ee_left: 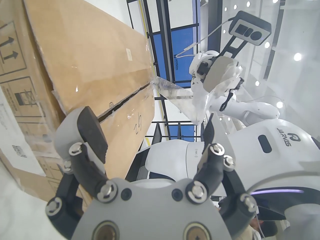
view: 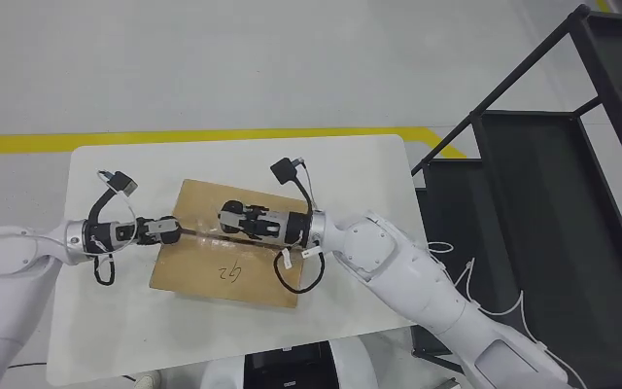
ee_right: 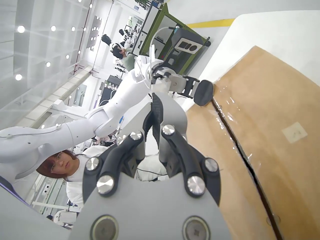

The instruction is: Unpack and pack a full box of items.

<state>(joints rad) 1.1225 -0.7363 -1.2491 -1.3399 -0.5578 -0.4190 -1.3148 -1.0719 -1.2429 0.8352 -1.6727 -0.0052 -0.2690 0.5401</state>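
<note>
1. Box [view: 228, 265]: cardboard, flat on worktop [view: 117, 331], approx. centre. Top flaps shut; seam [ee_right: 240, 148] runs arm-to-arm. Prob. set this way so each arm gets one end of the seam.
2. Tape [ee_left: 180, 96]: clear strip, partly lifted off the seam. Pulled taut from box top up to R gripper, w/ a crumpled wad at the held end. Glossy remnant lies along the seam nr the L end.
3. R gripper [ee_right: 153, 112]: above box top, jaws clenched on the tape wad. Held up off the cardboard, prob. so the strip peels at an angle rather than tearing.
4. L gripper [view: 167, 231]: at box edge by the seam end, jaws released, grasping nothing. One pad [ee_right: 203, 95] sits right at the flap edge; contact not certain. Likely there to brace the box vs. the tape pull, so it doesn't slide or tip.
5. Status: unpack stage, early. Flaps not yet opened, contents hidden. Next, as judged: clear the rest of the strip, shed the tape, lift flaps.
6. Risks: strip may snap, wad may cling to the jaws, or box may shift if unbraced.
</note>
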